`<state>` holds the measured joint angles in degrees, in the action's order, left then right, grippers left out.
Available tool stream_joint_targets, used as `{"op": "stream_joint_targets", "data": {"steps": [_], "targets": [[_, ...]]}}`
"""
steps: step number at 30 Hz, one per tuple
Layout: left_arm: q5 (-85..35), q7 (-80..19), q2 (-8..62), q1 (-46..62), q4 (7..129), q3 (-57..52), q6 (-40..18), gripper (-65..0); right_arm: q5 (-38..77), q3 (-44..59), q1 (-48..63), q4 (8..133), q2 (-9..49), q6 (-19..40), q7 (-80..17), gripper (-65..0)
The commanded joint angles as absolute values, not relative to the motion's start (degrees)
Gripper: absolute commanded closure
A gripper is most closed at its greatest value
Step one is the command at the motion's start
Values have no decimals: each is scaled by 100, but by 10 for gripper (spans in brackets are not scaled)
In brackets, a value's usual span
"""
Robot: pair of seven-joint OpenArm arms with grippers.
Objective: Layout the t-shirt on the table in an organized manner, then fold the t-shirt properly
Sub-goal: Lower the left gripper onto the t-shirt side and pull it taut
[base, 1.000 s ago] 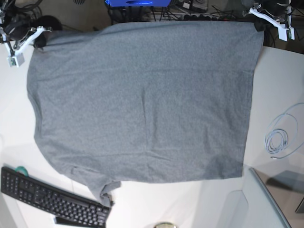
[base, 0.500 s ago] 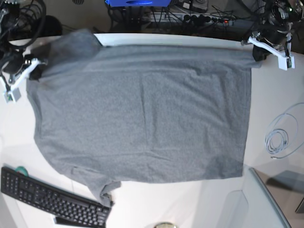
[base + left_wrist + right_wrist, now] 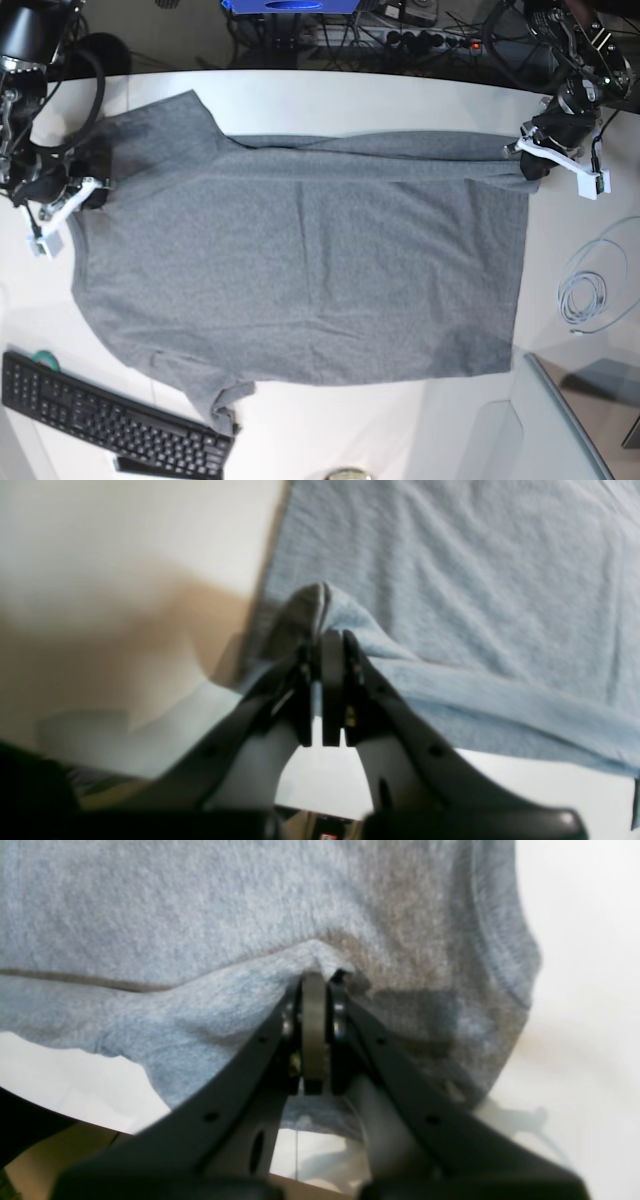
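t-shirt [image 3: 300, 260] flat on table [image 3: 420, 95]

Ahead of the left gripper [image 3: 527, 160], the bare white table [image 3: 400, 95] lies open along the grey knit t-shirt [image 3: 300, 260]; ahead and to its outer side sits a coiled pale cable [image 3: 585, 295]. Ahead of the right gripper [image 3: 88, 192], a black keyboard [image 3: 110, 420] blocks the far edge.

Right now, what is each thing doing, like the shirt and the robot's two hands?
t-shirt: spread mostly flat on the table, near edge pinched at both corners.
left hand: shut on the t-shirt's hem corner.
right hand: shut on the t-shirt near a sleeve.
white cable: lying coiled.
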<state>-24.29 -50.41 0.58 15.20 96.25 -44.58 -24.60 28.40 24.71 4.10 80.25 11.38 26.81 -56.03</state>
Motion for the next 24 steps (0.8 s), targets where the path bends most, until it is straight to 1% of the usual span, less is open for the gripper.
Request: {"op": "stream_joint_targets", "data": {"steps": [1, 4, 8, 11, 14, 24], "targets": [[-2501, -4927, 136, 1446, 9622, -4497, -2457, 0, 2914, 2448, 277, 8048, 1218, 2633, -5481, -5], [-2501, -4927, 136, 1253, 9358, -4479, -2457, 0, 2905, 2360, 119, 7776, 1218, 2624, -5358, -5], [-2448, -4919, 215, 1051, 9068, -4470, -2457, 0, 2352, 2369, -22, 7697, 1165, 2624, -5262, -5], [-1991, -4910, 224, 831, 8998, -4470, -2457, 0, 2062, 2396, -48, 7697, 1165, 2624, -5138, -5], [-1640, -4910, 207, 646, 8989, -4462, -2457, 0, 2053, 2396, -57, 7688, 1174, 2624, -5086, -5], [-1578, -4910, 207, 409, 8989, -4462, -2457, 0, 2053, 2413, -136, 7908, 1156, 2624, -5138, -3]]}}
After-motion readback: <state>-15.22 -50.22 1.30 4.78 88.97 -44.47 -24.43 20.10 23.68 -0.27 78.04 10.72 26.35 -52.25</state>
